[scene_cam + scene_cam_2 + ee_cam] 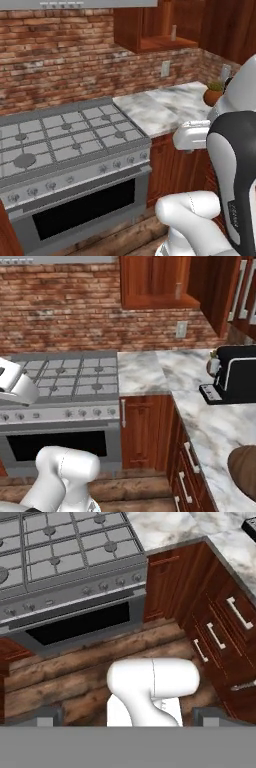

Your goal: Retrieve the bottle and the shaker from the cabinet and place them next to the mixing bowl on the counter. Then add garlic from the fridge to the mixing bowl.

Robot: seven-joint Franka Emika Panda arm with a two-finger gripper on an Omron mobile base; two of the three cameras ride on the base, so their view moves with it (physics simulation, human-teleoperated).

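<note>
The gripper's (128,718) fingers are spread wide and empty, the mixing bowl (245,468) is cropped at the frame edge, and the shaker (173,32) is a blur inside the open cabinet (150,44).

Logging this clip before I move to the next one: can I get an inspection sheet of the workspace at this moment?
Surface: counter, white marble over wooden drawers, meets the stove at a corner.
Job's things: cabinet open above the counter, one small slim item on its shelf, too small to identify; mixing bowl at the counter's near edge, partly cut off.
Clutter: black coffee machine; potted plant by the wall.
Grippers: gripper open, nothing between the fingertips, pointing down at the floor.
Cables: nothing seen.
Surroundings: gas stove with oven, brick wall, wall outlet, wooden plank floor.
</note>
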